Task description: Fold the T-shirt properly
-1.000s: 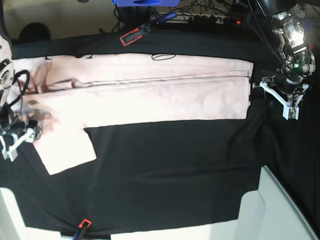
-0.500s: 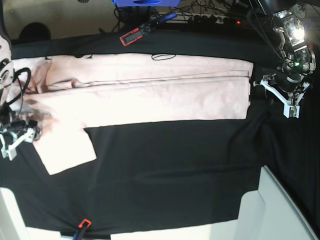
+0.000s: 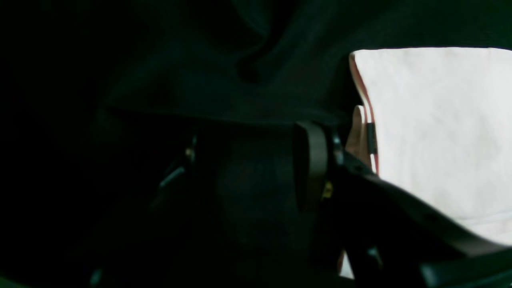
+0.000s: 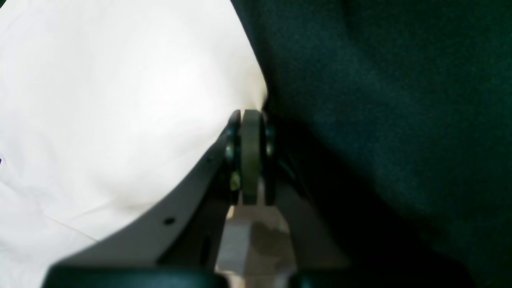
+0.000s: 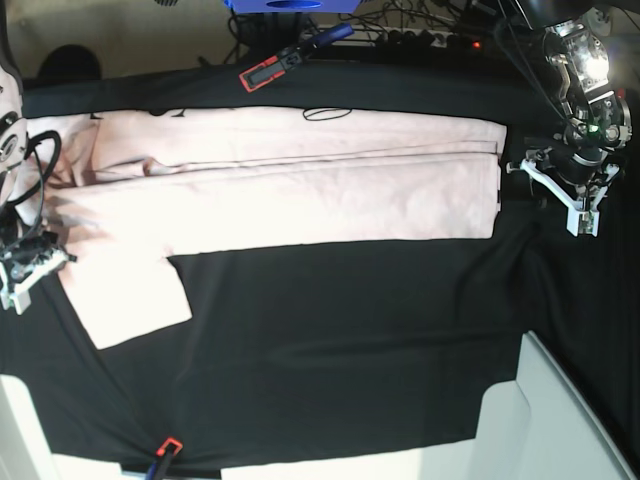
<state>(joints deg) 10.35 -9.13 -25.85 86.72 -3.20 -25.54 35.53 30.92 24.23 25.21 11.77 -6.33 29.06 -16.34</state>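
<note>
Clamped on the T-shirt's edge, the right claw (image 5: 68, 258) sits at the left of the base view, at the outer end of the pale pink T-shirt (image 5: 330, 205). From that claw the shirt runs off toward the right of the frame, its long axis lying side to side across the upper half; one sleeve (image 5: 130, 305) pokes down at lower left. The right arm is plainly the nearer one to that sleeve. Against the earlier frames, the claw has shifted slightly and its fingers have closed, and the sleeve's outer edge is drawn in a touch toward them.

Over in the left wrist view, the left claw (image 3: 252, 160) stands open, holding nothing, with the shirt's folded end just beside it on the right of the frame (a neat stack of edges, I must say).

Through the right wrist view, the fingertips meet mid-frame on the cloth's edge, shirt to the left, black tablecloth (image 4: 380, 120) to the right. I'd guess the sleeve gets folded inward next.
</note>
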